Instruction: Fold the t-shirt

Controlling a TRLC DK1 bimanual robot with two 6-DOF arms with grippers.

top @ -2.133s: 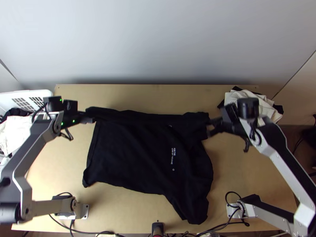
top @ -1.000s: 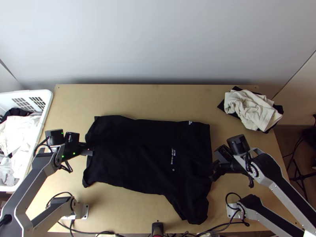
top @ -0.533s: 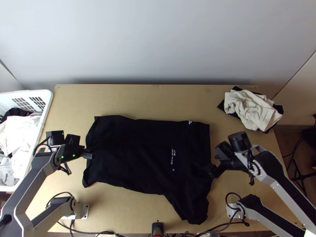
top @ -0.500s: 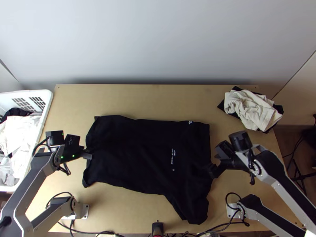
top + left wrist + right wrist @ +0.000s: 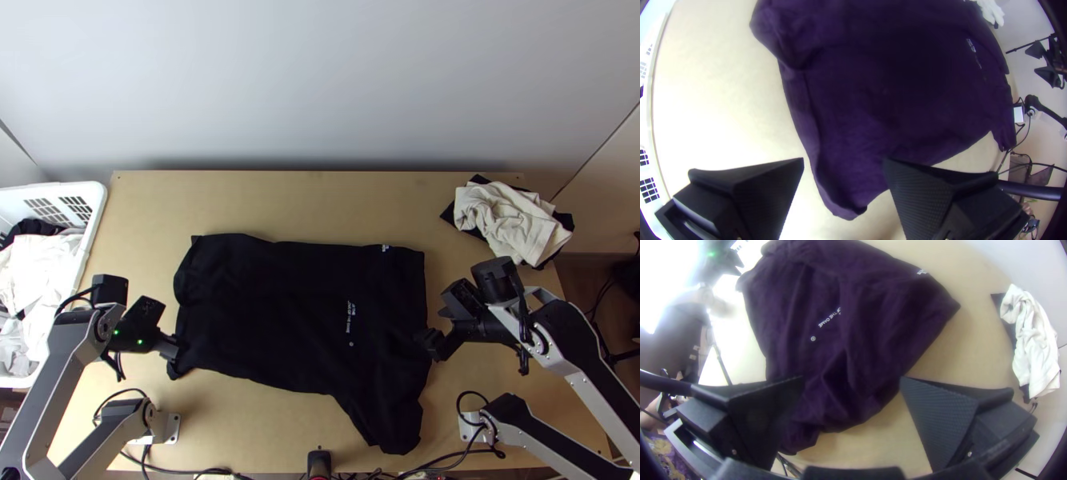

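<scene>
Clock directions are from the middle of the shirt in the top view. Around 9 there's a white basket [image 5: 98, 196] with pale clothes [image 5: 36, 268] in it. Between 8 and 9 the left hand [image 5: 843, 160] is wide open, with the shirt's near-left corner showing between its fingers, nothing pinched.

The black t-shirt [image 5: 280, 320] itself is mid-desk [image 5: 288, 204], mostly spread, a bit rumpled, with a floppy bit sticking out at 5. Black on black, so I can't really tell how many layers are stacked. I'd expect it to be light, soft and limp, not slippery, basically impossible to break, but it'll sag and bunch if you only lift one spot. I'd grab the corner at 8 and the side edge near 4, catching every layer.

Right hand [image 5: 852, 378] is between 3 and 4, also open, right at that side edge. Crumpled cream cloth [image 5: 508, 220] sits at 2.
</scene>
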